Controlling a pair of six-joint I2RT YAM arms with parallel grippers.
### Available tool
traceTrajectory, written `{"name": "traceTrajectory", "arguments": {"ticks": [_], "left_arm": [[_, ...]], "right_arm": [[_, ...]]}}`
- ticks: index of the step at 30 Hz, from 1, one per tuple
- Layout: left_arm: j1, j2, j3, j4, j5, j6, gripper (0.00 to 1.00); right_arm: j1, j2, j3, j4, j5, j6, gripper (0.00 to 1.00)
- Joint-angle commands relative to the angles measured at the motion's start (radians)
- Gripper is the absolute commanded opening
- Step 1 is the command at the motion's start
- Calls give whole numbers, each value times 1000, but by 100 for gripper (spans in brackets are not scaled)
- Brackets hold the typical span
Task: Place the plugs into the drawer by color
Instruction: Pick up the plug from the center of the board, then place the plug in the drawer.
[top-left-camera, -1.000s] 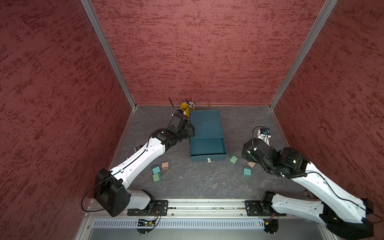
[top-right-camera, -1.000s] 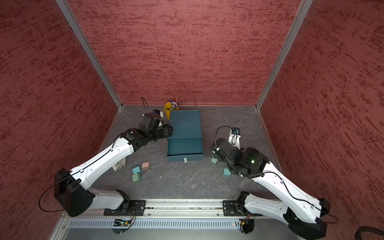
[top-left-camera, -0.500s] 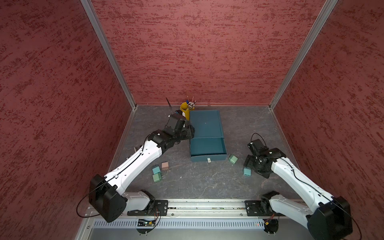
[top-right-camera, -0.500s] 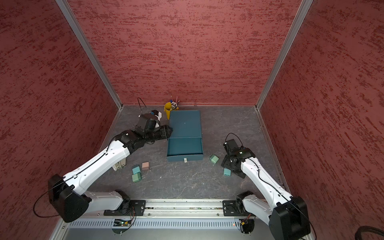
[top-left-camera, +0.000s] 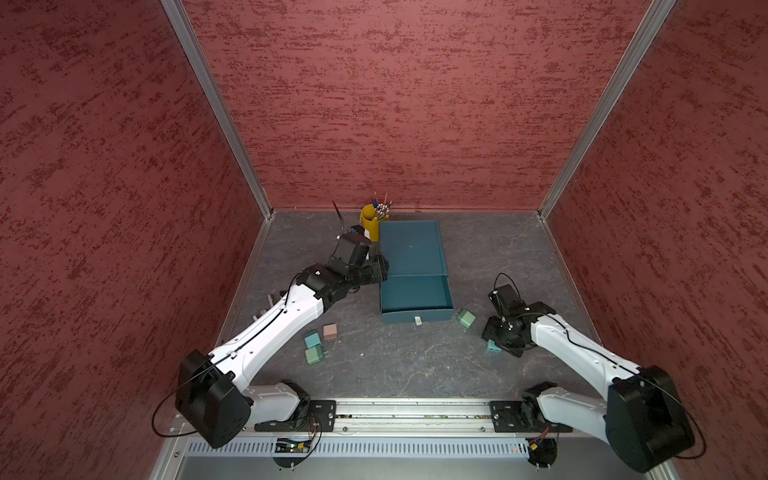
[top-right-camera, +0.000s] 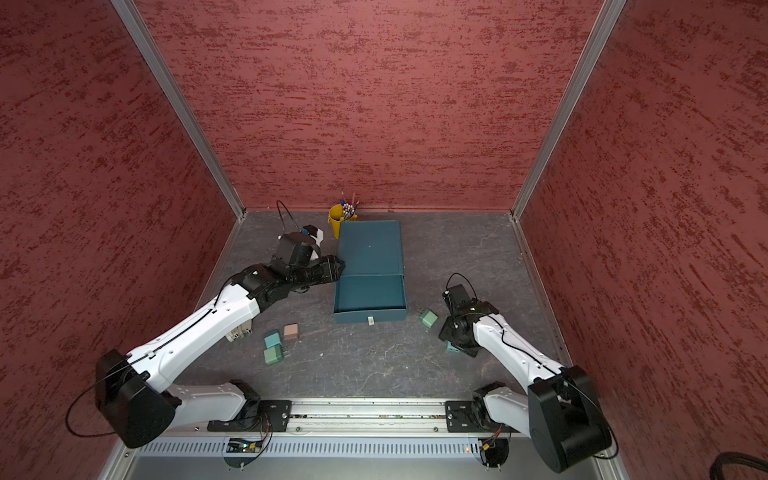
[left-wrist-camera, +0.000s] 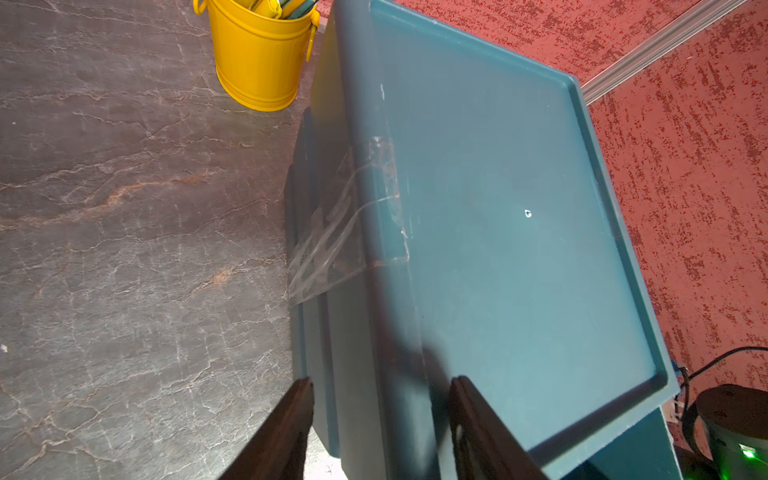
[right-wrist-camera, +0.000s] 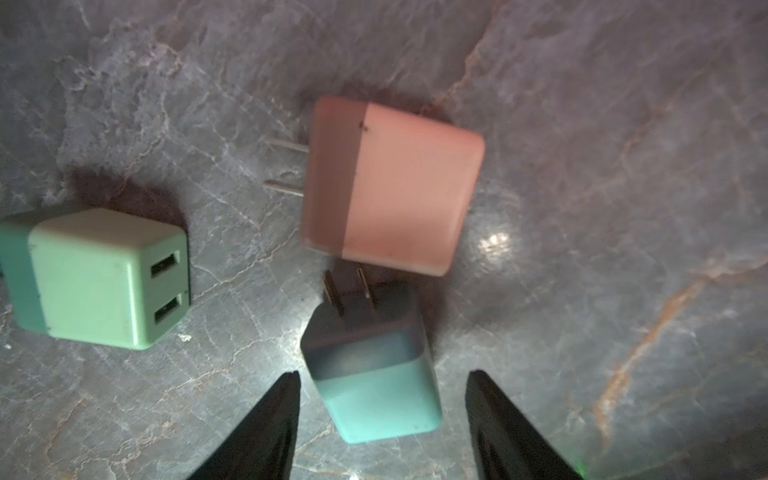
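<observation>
In both top views the dark teal plastic chest of drawers (top-left-camera: 413, 249) stands mid-frame on the grey marbled tabletop (top-left-camera: 395, 374). Its open drawer (top-left-camera: 415, 297) is pulled toward the lower edge, with a white pull tab (top-left-camera: 417, 320) on its front, and a yellow metal pen cup (top-left-camera: 370, 222) stands at the chest's upper left corner. The left gripper (top-left-camera: 381, 266) is at the chest's left side. Lower left of the chest three plugs lie close together: a pinkish beige plastic cube plug (top-left-camera: 330, 331), a light teal-blue cube plug (top-left-camera: 311, 340) just beside it and a mint green cube plug (top-left-camera: 315, 356) below. Right of the drawer front lies a second mint green plug (top-left-camera: 466, 318), and the right gripper (top-left-camera: 498, 338) is lowered over a second teal-blue plug (top-left-camera: 492, 347), mostly hiding it. In the left wrist view the left gripper's dark fingers (left-wrist-camera: 299, 415) stand a little apart astride the chest's upper side edge, one outside the wall and one over the lid; whether they press on it cannot be told. In the right wrist view the right gripper's fingers (right-wrist-camera: 274, 424) stand wide on either side of the second teal-blue plug, tabletop showing in both gaps, holding nothing; its prongs point at a second pinkish beige plug (right-wrist-camera: 399, 187), and the second mint green plug lies apart
</observation>
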Motion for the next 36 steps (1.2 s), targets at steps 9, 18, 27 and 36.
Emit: {"name": "traceTrajectory", "arguments": {"ticks": [9, 18, 27, 36], "left_arm": [[4, 6, -23, -4, 2, 20, 57], [4, 3, -21, -9, -7, 24, 57], [6, 2, -31, -5, -15, 26, 57], [9, 14, -27, -23, -25, 21, 57]], "right_arm": [[-9, 40, -55, 110, 16, -22, 47], [-2, 26, 16, 21, 41, -54, 17], [121, -207, 347, -320, 179, -80, 16], [460, -69, 785, -343, 253, -114, 17]]}}
